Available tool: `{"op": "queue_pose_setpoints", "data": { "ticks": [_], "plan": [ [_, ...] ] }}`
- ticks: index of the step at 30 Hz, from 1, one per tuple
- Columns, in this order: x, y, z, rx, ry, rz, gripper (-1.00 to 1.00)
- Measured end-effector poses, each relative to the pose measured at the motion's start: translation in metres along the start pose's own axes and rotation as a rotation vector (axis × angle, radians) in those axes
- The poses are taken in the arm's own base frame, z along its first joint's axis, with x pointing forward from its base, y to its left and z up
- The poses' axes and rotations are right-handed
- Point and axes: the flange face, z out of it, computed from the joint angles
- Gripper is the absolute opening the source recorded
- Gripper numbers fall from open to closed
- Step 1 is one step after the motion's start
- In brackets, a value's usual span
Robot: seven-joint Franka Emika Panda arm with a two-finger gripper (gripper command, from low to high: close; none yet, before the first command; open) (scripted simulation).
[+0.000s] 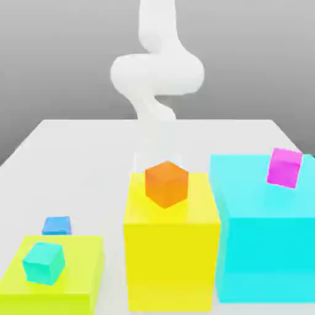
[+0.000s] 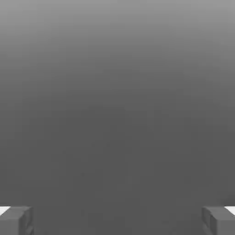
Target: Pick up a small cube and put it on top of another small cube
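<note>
Your gripper hangs spread wide and empty, with the small bright-blue cube on the white table well apart toward the exterior view's left; likely light, rigid, slick-faced, so pinch opposite flat sides.

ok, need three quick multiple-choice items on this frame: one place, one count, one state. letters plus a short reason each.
1. Where does the blue cube sit?
A. on the table
B. on the tall yellow block
C. on the cyan block

2. How many small cubes rest on top of big blocks?
A. one
B. three
C. five

3. How do the fingers stand?
A. shut on the orange cube
B. wide apart, nothing between
C. shut on nothing

Key: 1 A, it lies on the table behind the low green block. 2 B, teal cube, orange cube and magenta cube each top a block. 3 B, the hand view shows them at opposite edges with a bare gap.
</note>
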Motion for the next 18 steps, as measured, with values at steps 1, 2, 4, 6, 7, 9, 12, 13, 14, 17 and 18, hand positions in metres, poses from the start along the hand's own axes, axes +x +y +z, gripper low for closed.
{"op": "queue_pose_setpoints", "data": {
  "ticks": [1,2,4,6,7,9,12,13,14,17,18],
  "plan": [
    [0.005,0.015,0.027,-0.032,-0.022,-0.009,0.00],
    [0.009,0.031,0.053,-0.062,-0.045,-0.018,0.00],
    [0.013,0.066,0.100,-0.121,-0.091,-0.033,0.00],
    [0.012,0.104,0.143,-0.174,-0.140,-0.047,0.00],
    [0.010,0.124,0.162,-0.200,-0.165,-0.053,0.00],
    [0.002,0.165,0.197,-0.249,-0.215,-0.064,0.00],
    [-0.018,0.229,0.239,-0.316,-0.296,-0.077,0.00],
    [-0.027,0.251,0.250,-0.337,-0.324,-0.081,0.00],
    [-0.037,0.273,0.261,-0.358,-0.352,-0.084,0.00],
    [-0.071,0.337,0.283,-0.414,-0.441,-0.093,0.00],
    [-0.083,0.363,0.286,-0.435,-0.468,-0.082,0.00]
  ]
}}
